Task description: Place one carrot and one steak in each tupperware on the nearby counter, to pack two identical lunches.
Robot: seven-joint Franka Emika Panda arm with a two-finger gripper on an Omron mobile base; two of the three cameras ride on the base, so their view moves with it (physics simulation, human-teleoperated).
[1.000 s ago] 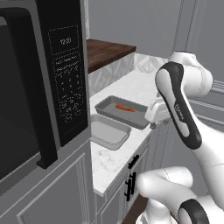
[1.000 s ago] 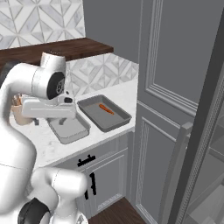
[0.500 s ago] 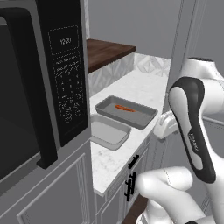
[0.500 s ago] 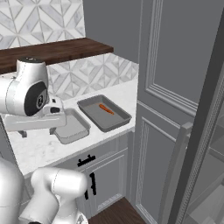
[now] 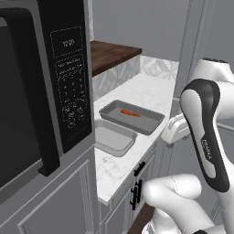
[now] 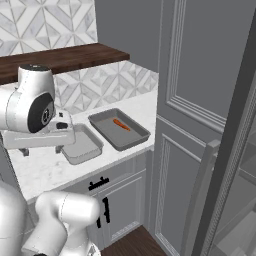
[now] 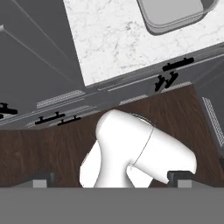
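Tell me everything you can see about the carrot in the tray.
The carrot is a small, slender orange stick, slightly tapered. It lies flat on the floor of the farther grey tupperware, roughly along its long side, near the middle. Nothing else lies in that container, and nothing else touches the carrot. The right base view shows it the same way.

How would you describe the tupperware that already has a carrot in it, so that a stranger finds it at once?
Start at the big black microwave and look down to the white counter beside it. Two grey trays lie there side by side; take the tupperware farther from the microwave, nearer the tall grey panel. It alone holds an orange carrot; its neighbour is empty.
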